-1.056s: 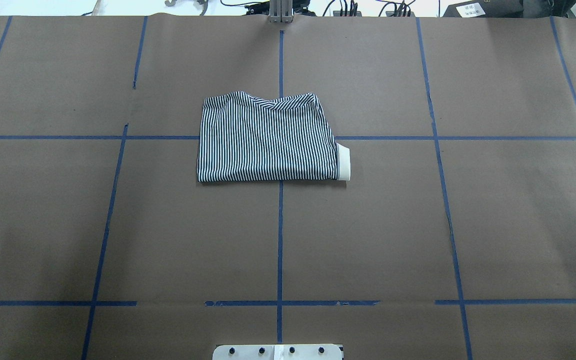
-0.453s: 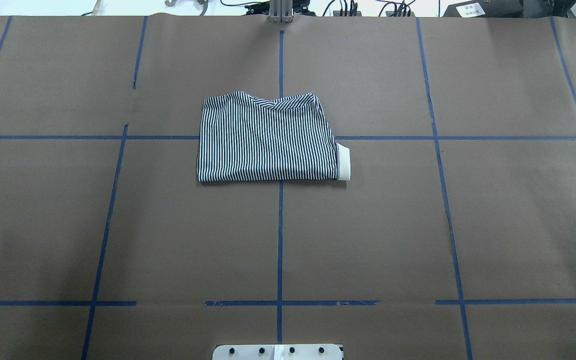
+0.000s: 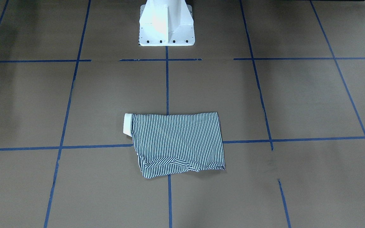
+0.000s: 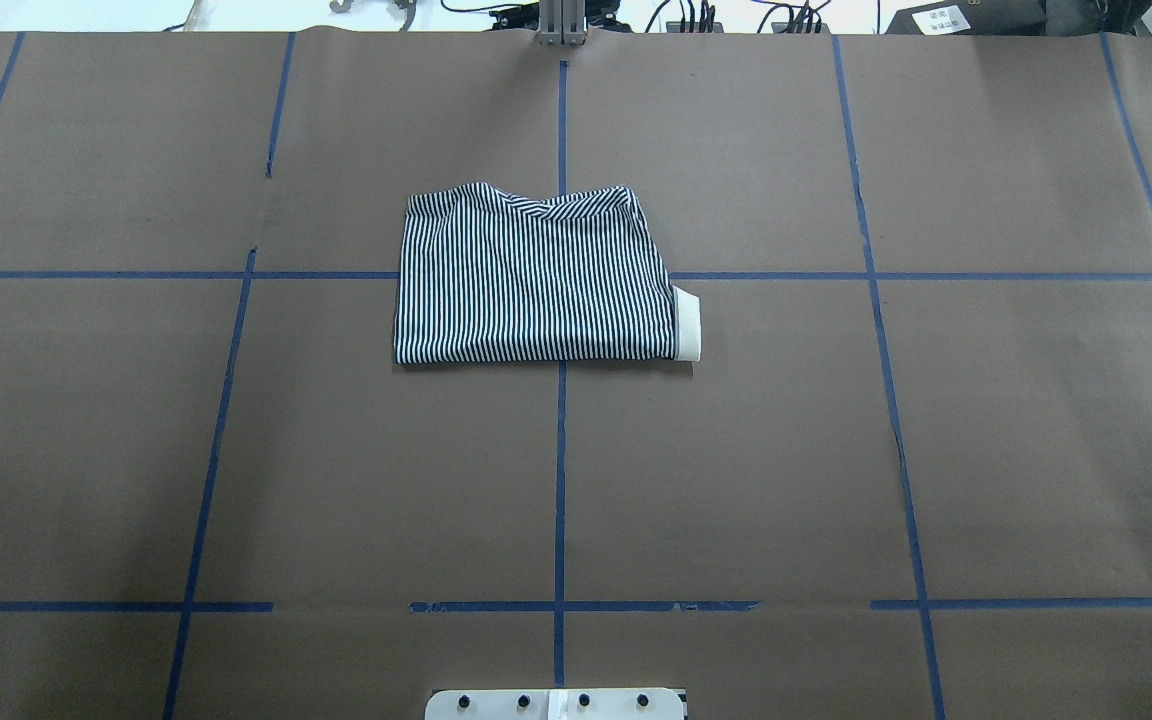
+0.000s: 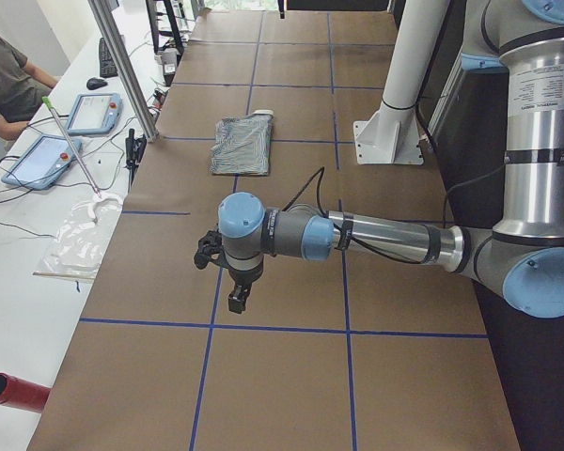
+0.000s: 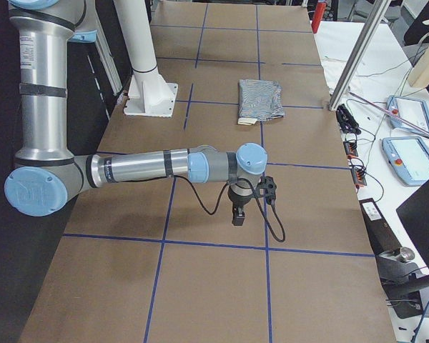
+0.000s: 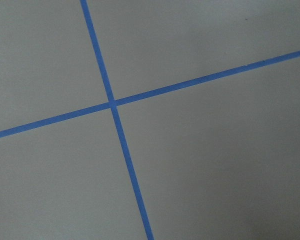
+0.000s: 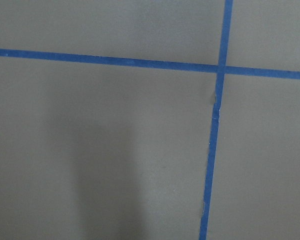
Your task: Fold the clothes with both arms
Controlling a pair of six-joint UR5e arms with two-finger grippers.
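Here, left gripper and right gripper hang from level forearms, pointing to six o'clock. Their fingers' spread cannot be told.

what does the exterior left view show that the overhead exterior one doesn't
Only exterior left: the left arm reaching out low, the left gripper pointing down at bare paper, and a seated person beside blue tablets. Only overhead: a black box with a white label beyond the far right corner. Both: the folded striped shirt lying alone on the brown table with blue tape lines.
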